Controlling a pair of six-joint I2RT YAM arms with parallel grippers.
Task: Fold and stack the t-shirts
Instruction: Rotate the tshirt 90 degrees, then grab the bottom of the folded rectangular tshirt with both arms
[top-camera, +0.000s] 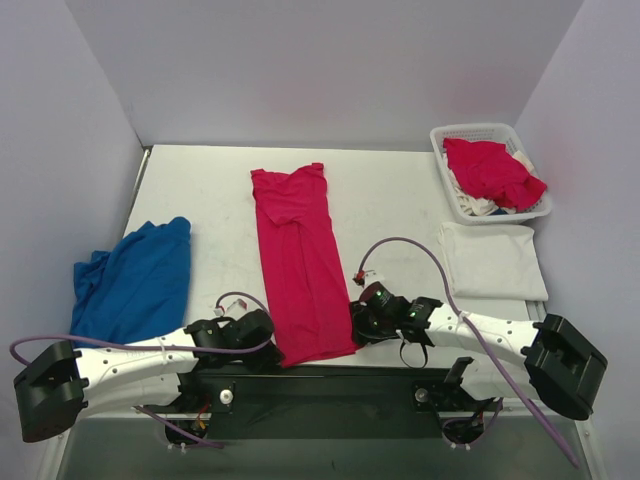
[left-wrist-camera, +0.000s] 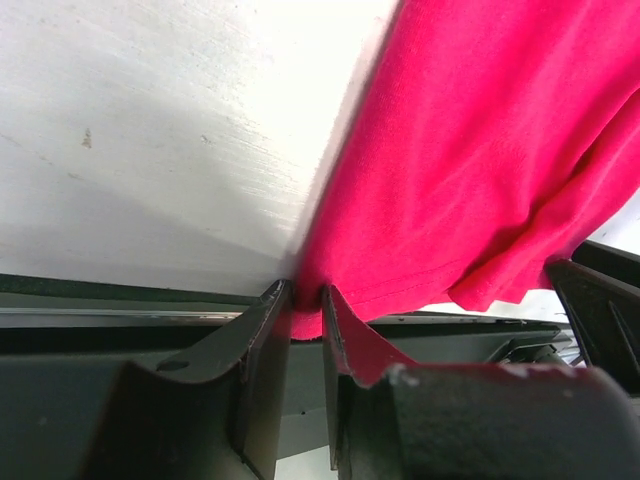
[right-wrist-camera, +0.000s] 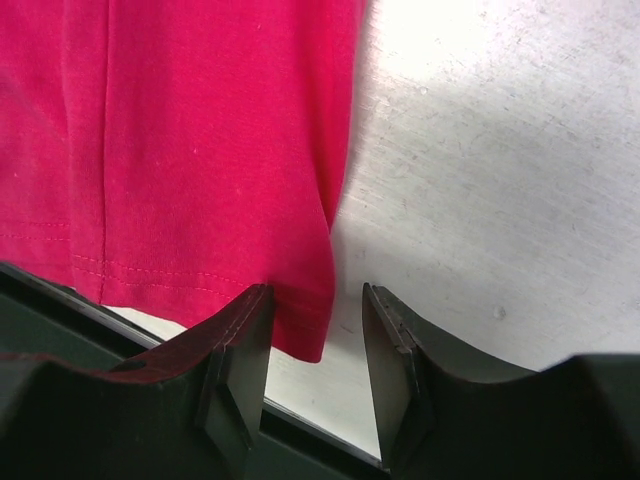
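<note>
A long bright pinkish-red cloth t-shirt (top-camera: 300, 270), folded lengthwise into a narrow strip, lies down the middle of the white table (top-camera: 400, 200), running from 12 o'clock to 6 o'clock, with its near hem reaching the table's front edge.

The left gripper (top-camera: 262, 330) sits at the strip's 7 o'clock corner. In its wrist view its fingers (left-wrist-camera: 262, 330) are clenched on the shirt's hem.

The right gripper (top-camera: 362, 318) is at the 5 o'clock corner. Its jaws stand released, one fingertip (right-wrist-camera: 250, 310) over the cloth's edge, the other on bare table.

A flat folded white cloth t-shirt (top-camera: 492, 260) lies at 3 o'clock. A white plastic lattice basket (top-camera: 470, 130) at 2 o'clock holds a crumpled pinkish-red t-shirt (top-camera: 490, 170). A rumpled blue cloth garment (top-camera: 140, 280) lies at 9 o'clock.
</note>
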